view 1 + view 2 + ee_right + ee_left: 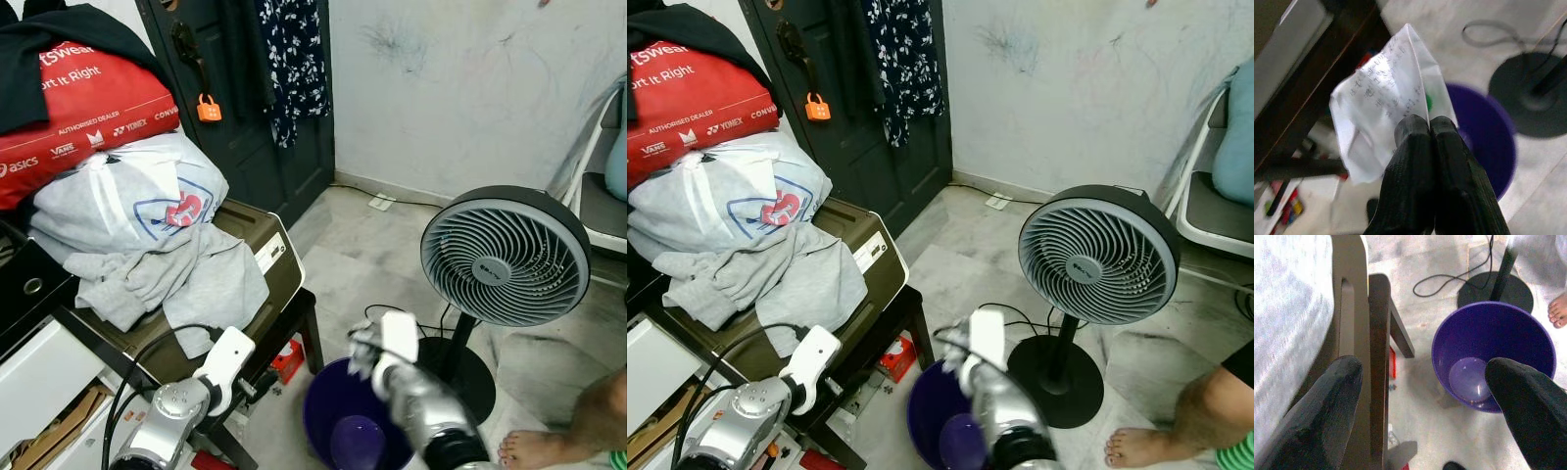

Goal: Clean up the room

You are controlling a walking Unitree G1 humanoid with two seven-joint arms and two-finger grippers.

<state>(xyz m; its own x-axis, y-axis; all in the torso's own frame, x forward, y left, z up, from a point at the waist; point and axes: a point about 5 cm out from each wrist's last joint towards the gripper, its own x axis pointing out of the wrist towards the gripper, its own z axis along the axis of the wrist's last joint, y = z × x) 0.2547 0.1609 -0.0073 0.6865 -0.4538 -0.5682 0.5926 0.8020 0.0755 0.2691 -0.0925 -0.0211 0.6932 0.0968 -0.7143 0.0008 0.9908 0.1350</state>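
Nearest the camera, the right gripper (pixel 1429 128) has its fingers pressed together on a crumpled white wrapper (pixel 1386 98) printed with small text, held up above the purple bin (pixel 358 421) that stands on the tiled floor (pixel 358 255). The left gripper (pixel 1420 387) hangs beside the dark wooden surface (pixel 284 318), its fingers (pixel 1327 406) spread wide and holding nothing, with the bin's rim and inside showing between them. On that surface lies a brown case (pixel 260 245) with a heap of grey clothes (pixel 171 274) and a white plastic bag (pixel 127 191) on it, and a red bag (pixel 78 108) with printed logos is stacked above. Just past the bin stands a grey pedestal fan (pixel 505 255) on a round black base (pixel 1063 377), its cord (pixel 1004 318) looping over the floor. A person's bare foot (pixel 534 450) rests on the floor beside the fan base. Further back are a dark door (pixel 245 88) with an orange padlock (pixel 209 108), a hanging patterned garment (pixel 294 59) and a white scuffed wall (pixel 460 88).
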